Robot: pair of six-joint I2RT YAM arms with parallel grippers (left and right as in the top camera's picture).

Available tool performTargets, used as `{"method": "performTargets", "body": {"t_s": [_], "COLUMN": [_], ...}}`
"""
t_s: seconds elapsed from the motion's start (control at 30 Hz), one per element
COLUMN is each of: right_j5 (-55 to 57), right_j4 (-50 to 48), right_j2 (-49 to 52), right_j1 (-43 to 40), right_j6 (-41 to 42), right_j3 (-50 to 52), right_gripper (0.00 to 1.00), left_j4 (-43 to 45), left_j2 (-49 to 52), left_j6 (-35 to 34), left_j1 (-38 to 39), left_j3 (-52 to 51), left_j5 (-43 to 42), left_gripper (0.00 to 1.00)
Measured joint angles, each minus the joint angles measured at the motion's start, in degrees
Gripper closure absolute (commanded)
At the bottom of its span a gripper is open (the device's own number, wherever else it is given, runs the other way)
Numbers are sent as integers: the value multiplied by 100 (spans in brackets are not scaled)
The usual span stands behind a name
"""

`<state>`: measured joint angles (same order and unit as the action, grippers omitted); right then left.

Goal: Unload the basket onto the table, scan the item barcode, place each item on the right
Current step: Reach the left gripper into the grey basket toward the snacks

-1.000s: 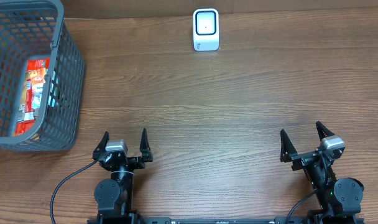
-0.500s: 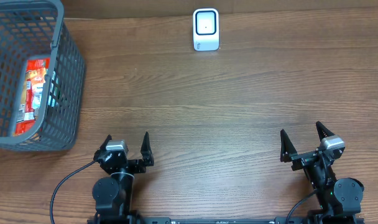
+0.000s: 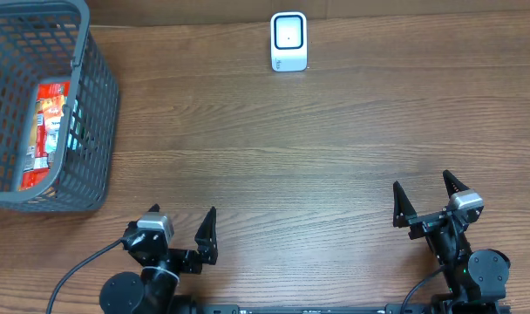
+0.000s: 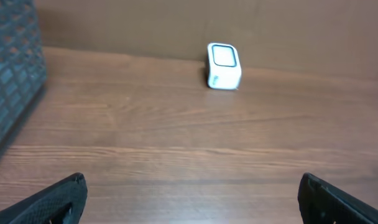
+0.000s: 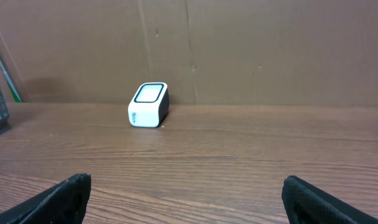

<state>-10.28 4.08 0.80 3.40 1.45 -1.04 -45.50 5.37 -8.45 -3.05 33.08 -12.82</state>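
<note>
Table (image 3: 335,131): wide stretch of bare wood between both grippers and the white scanner (image 3: 288,41), which sits at the far edge by the brown wall. Grey mesh basket (image 3: 99,113) takes the far-left corner. Item is a red packet (image 3: 47,131) lying inside it near the right wall; print too small to read, same for the scanner's front mark. Left gripper (image 3: 180,211) and right gripper (image 3: 421,180) are at the near edge, fingers spread wide, holding nothing.

no legible text or labels
</note>
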Motion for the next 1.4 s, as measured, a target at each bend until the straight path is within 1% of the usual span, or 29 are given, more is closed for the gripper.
{"method": "performTargets", "body": {"t_s": [0.1,0.2,0.33,0.47,0.57,0.67,0.77,0.9,1.0,1.17,1.4], "right_j5": [0,0,2,0,2,2,0,0,0,2,0], "right_j4": [-2,0,2,2,2,0,0,0,0,0,0], "right_j2": [0,0,0,0,-2,0,0,0,0,0,0], "right_j1": [0,0,0,0,0,0,0,0,0,0,0], "right_j6": [2,2,2,2,4,0,0,0,0,2,4], "right_j3": [0,0,0,0,0,0,0,0,0,0,0], "right_gripper": [0,0,0,0,0,0,0,0,0,0,0], "left_j4": [-404,-933,-1980,-3121,-3460,-3512,-3276,-2317,-1709,-1038,-111], "left_j2": [562,1338,2579,3982,4940,5630,6168,6590,6826,7119,7285], "left_j6": [-20,-17,96,514,688,761,826,866,848,791,732], "left_j1": [0,0,0,0,0,0,0,-7,-151,-774,-2000], "left_j3": [538,1215,2269,3580,4529,5204,5733,6057,6238,6610,6763], "left_j5": [-256,-527,-739,-807,-824,-828,-815,-708,-612,-225,505], "left_gripper": [1,0,0,0,0,0,0,0,0,0,0]}}
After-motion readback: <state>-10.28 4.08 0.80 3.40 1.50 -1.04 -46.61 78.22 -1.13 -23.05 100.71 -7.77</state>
